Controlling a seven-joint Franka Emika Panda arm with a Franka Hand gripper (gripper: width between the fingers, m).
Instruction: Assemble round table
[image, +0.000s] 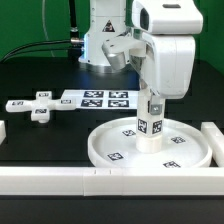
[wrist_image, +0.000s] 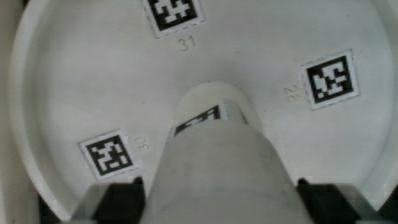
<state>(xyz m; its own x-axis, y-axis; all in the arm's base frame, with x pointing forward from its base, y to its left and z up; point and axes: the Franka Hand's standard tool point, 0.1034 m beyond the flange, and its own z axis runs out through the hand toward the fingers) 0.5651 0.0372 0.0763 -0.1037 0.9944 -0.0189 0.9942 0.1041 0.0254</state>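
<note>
The large round rimmed disc (image: 150, 148) lies on the black table at the exterior view's right, tags on its face. The short thick cylinder post (image: 150, 122) stands upright on the disc's middle. My gripper (image: 152, 98) reaches down over the post's top and its fingers close on the post's sides. In the wrist view the post (wrist_image: 214, 160) runs between the two dark fingertips (wrist_image: 121, 200) down to the disc (wrist_image: 107, 90). The small cross-shaped piece (image: 40, 105) lies on the table at the exterior view's left, apart from the gripper.
The marker board (image: 98, 98) lies flat behind the disc. White border rails run along the front edge (image: 100, 178) and at the right end (image: 211, 135). A short rail piece (image: 3, 130) sits at the left edge. The arm's base (image: 105, 40) stands at the back.
</note>
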